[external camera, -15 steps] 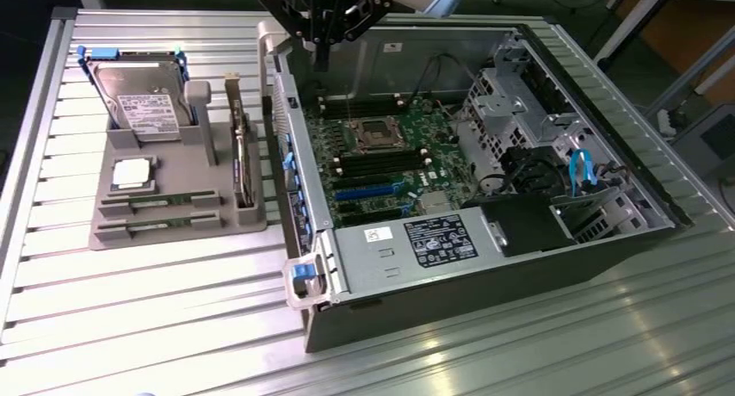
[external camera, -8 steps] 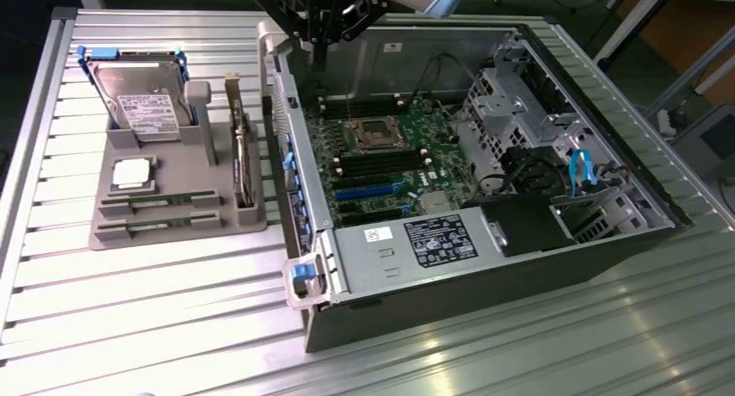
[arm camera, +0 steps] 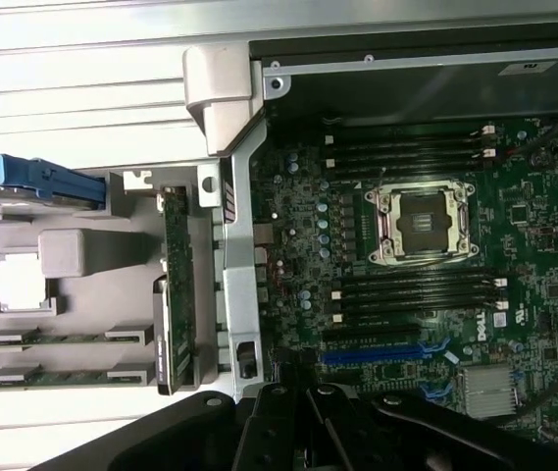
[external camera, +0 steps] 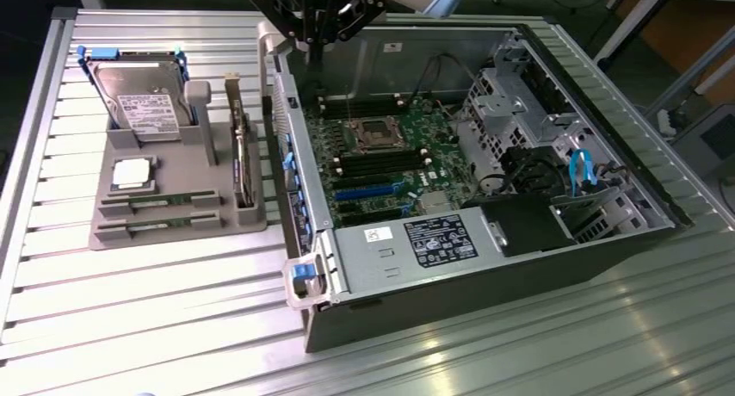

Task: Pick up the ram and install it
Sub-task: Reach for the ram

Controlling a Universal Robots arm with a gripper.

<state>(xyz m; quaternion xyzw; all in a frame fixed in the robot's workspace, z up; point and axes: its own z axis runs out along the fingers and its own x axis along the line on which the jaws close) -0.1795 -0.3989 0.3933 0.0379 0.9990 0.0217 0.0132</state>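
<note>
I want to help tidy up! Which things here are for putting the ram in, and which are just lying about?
For the job: two long thin green ram sticks in the grey plastic tray; long black memory slots on the green motherboard; the black gripper.
Just lying about: square silver processor chip; silver hard drive with blue handle; upright green expansion card; grey metal power supply box.

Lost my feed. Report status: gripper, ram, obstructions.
Gripper high over the open computer case. Two ram sticks lying in the gray tray, untouched. Upright card stands between them and the case.
</note>
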